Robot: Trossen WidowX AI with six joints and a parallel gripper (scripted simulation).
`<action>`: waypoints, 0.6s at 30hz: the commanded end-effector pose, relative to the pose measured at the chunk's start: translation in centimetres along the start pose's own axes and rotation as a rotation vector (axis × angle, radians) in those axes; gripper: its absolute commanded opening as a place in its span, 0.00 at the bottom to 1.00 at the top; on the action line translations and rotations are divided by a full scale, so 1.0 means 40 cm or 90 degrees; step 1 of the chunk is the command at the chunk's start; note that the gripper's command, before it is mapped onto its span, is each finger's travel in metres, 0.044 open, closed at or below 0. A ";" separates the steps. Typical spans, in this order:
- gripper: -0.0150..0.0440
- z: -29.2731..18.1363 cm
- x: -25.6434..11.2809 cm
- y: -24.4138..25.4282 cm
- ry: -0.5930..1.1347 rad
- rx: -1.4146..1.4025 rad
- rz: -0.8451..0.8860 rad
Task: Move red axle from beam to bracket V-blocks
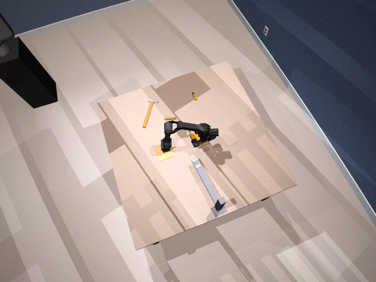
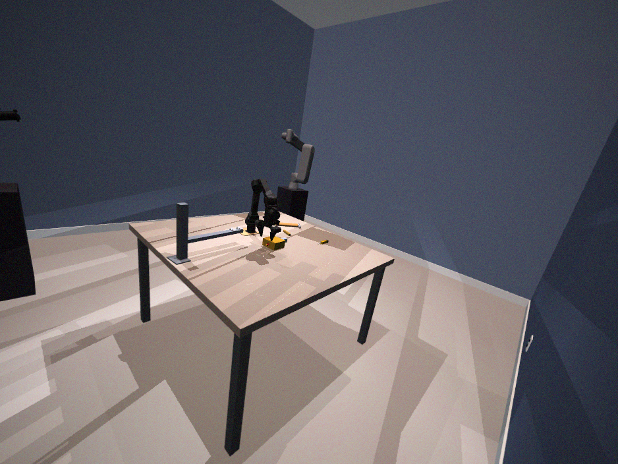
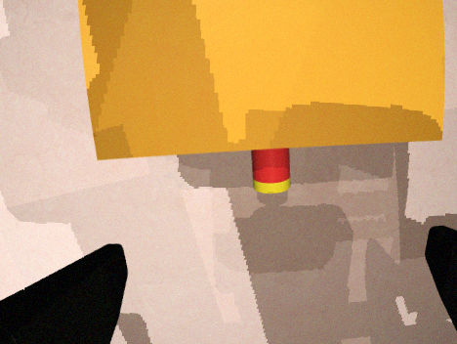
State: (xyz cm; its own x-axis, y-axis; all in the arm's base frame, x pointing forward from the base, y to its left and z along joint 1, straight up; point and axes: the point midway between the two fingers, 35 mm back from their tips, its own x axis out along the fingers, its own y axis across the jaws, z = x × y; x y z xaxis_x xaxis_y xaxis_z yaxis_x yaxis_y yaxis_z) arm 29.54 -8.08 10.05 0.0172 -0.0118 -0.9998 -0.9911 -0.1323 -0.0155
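Though still inside the beam (image 1: 195, 136) (image 2: 273, 243) (image 3: 273, 73), axle (image 3: 271, 168) ahead.Though near the hand (image 1: 201, 142) (image 2: 267, 236) (image 3: 278, 238), red axle (image 1: 202, 144) (image 2: 267, 244) (image 3: 271, 168) beam-bound.

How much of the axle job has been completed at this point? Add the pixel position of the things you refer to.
Done: nothing visible yet; the red axle (image 1: 202, 144) (image 2: 267, 244) (image 3: 271, 166) still pokes out of the yellow beam (image 1: 195, 136) (image 2: 273, 243) (image 3: 273, 73).
In hand: nothing; the open gripper (image 3: 280, 254) is near the axle's end.
Left: grip, extract, place on the bracket (image 1: 206, 182) (image 2: 212, 235), release, withdraw.

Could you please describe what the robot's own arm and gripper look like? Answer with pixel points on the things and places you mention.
The arm (image 1: 190, 125) (image 2: 255, 198) is matte black throughout, with slim links and chunky, rounded joints. Its gripper (image 3: 280, 254) has two black fingers that taper towards blunt, rounded tips. I can make out no cables or markings on either.
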 end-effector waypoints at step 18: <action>1.00 -0.002 0.074 -0.004 -0.001 -0.008 -0.001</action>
State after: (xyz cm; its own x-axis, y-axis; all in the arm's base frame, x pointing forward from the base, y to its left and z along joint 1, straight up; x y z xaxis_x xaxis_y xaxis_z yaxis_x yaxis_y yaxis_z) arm 29.94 -8.23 7.79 0.0268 -0.0142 -0.9995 -0.9899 -0.1393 -0.0246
